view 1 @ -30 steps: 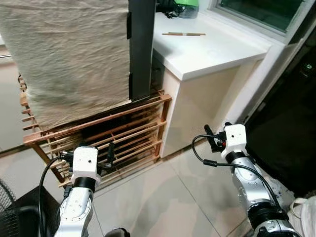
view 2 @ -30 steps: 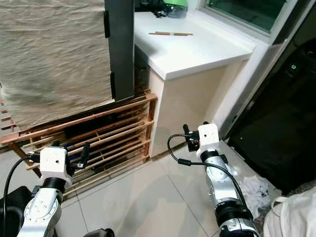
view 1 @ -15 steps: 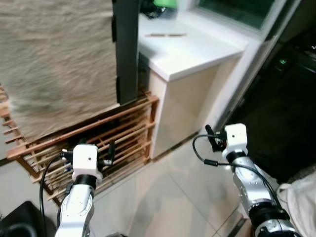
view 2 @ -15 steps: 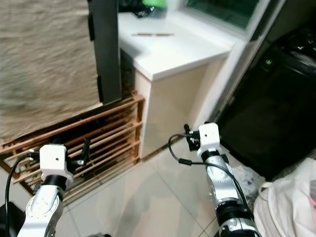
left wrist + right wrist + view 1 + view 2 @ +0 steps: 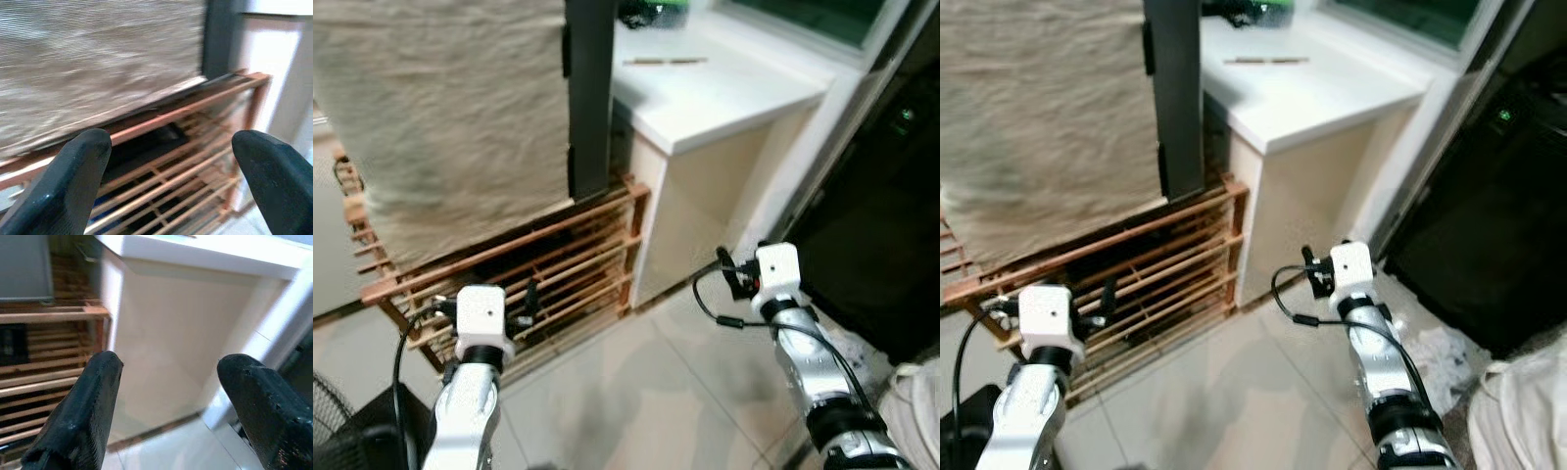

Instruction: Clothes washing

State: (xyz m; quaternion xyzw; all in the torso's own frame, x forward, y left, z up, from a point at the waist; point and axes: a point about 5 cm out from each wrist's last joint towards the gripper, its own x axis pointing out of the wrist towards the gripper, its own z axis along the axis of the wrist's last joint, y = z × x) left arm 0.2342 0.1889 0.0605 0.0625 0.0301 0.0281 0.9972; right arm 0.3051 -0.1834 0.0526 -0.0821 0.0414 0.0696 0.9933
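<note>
Two end effectors are showing. The left end effector (image 5: 166, 181) is hovering in front of the wooden rack (image 5: 558, 264), fingers spread wide apart, nothing between them. The right end effector (image 5: 181, 416) is hovering in front of the cabinet side (image 5: 705, 211), fingers likewise spread apart and empty.

One beige cloth (image 5: 460, 108) is hanging over the rack, covering its upper part; its top is running out of frame. One dark vertical panel (image 5: 590, 88) is standing just beside the cloth. One thin stick-like item (image 5: 666, 61) is lying on the white surface (image 5: 724, 93); what it is cannot be made out. One green-and-black object (image 5: 651, 12) at the surface's back edge is being cut off by the frame. One white laundry bundle (image 5: 1528, 411) is lying on the floor by the robot's right side, partly cropped. A fan guard (image 5: 333, 431) is showing at the lower left, mostly cropped. One dark appliance (image 5: 1489, 196) is carrying a small green light; no writing is readable anywhere.
</note>
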